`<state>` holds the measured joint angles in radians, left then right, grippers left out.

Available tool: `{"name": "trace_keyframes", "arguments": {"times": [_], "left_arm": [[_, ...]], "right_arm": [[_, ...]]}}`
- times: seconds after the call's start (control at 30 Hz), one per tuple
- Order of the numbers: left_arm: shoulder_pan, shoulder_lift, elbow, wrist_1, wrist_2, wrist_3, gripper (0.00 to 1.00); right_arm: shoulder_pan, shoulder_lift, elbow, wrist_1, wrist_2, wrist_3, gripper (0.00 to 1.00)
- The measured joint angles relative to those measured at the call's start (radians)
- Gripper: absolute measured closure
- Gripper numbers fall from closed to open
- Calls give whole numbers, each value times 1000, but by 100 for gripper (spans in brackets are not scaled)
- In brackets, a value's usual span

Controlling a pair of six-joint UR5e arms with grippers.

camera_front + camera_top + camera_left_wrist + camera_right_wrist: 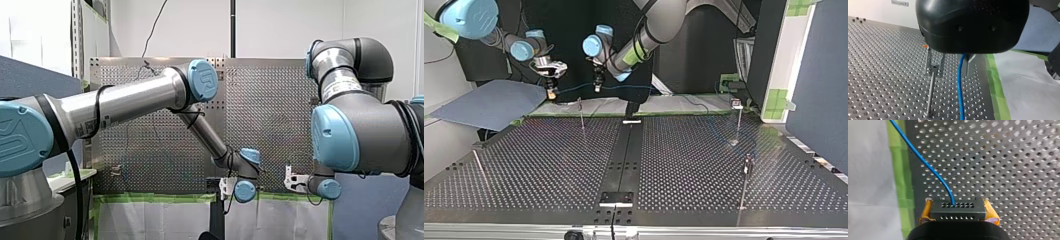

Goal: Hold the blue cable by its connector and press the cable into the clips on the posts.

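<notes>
Wrist view: right claw [957,204] clamped tight, yellow pads [990,211] on black connector [958,213]. Blue cable [923,161] left connector toward 11 o'clock, above table [1010,170]. Top view: cable spanned to left claw [597,86], at 3 o'clock of right claw. Opening of left claw: could not tell. Post [931,92] stood just beside cable.

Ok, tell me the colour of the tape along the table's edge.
Green tape, clearest in the right wrist view.

Green tape [995,82] edges the perforated table [549,165] — white sheeting [1028,82] beyond it (blue-grey panel [494,102] at the top view's left).
</notes>
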<state>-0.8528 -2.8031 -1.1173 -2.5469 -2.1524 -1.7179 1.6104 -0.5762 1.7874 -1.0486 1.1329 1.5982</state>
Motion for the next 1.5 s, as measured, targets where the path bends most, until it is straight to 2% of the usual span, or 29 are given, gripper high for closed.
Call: {"name": "trace_keyframes", "arguments": {"times": [0.23, 0.5, 0.67, 1.03, 1.5], "left_arm": [[0, 0, 40, -15, 36, 22, 100], [15, -1, 59, -61, 64, 37, 100], [22, -1, 71, -71, 76, 48, 100], [33, -2, 130, -115, 101, 51, 100], [39, -1, 122, -120, 108, 44, 100]], "right_arm": [[-22, -25, 0, 1, -25, 22, 100], [-48, -31, -19, -10, -28, 72, 100], [-44, -31, -40, -11, -30, 87, 100], [-25, -31, -64, -7, -30, 93, 100], [-20, -29, -78, -15, -28, 130, 100]]}}
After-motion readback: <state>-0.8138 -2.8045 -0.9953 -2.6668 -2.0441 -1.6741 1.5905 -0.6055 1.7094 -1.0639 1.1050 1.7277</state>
